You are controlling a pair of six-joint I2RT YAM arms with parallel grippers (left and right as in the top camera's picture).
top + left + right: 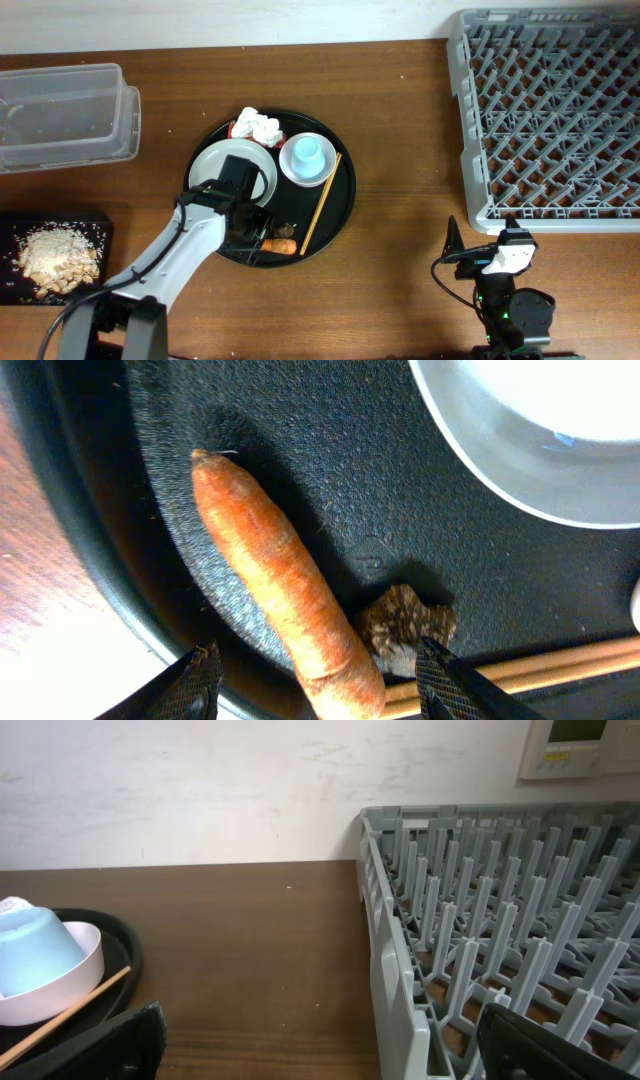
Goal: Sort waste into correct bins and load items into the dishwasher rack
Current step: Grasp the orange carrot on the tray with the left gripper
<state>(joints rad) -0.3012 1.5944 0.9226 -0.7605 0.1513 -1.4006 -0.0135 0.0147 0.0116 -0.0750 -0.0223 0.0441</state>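
Your left gripper hangs partly open over the carrot, jaws either side of its thick end, nothing held. The carrot lies on the black tray, just beside a brown scrap and the chopsticks. Close off-centre and you risk pinching the scrap, dragging a chopstick, or squirting the tapered carrot out sideways. Meanwhile your right gripper sits open and empty near the rack.

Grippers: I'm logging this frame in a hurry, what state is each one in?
Left gripper: open, straddling the carrot, not gripping it.
Right gripper: open, holding nothing.
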